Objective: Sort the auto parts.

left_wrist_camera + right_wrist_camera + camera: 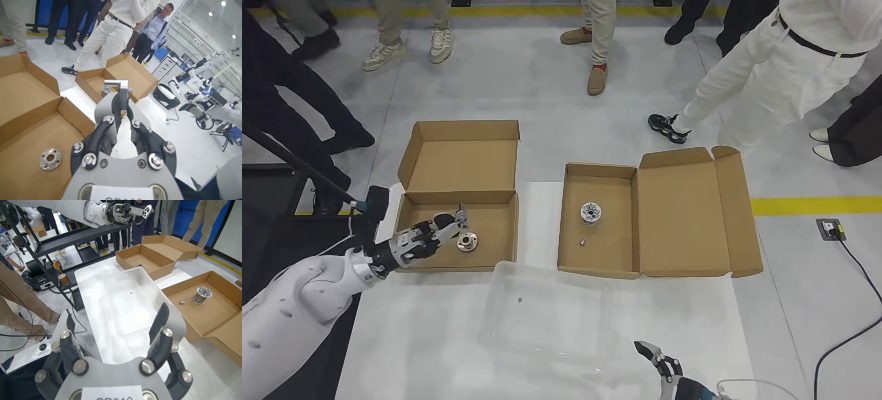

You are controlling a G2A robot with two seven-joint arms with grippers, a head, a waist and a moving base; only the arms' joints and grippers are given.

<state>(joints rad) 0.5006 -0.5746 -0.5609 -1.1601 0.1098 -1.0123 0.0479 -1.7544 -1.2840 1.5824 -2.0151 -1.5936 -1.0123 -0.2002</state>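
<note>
Table [442, 340] bears a clear tray [542, 320]. The left box [497, 225] holds a flange [468, 240], the right box [614, 240] a cylinder [590, 212] and bolt [584, 241]. Above the left box the left gripper [123, 106] clamps a bracket [121, 85]. The right gripper [116, 313] has its fingers [159, 321] apart, and its label [111, 393] print is cut off.

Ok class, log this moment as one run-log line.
left gripper shut on silver L-shaped metal bracket above left brown cardboard box | round silver flange inside it | right gripper open near clear plastic tray
</note>
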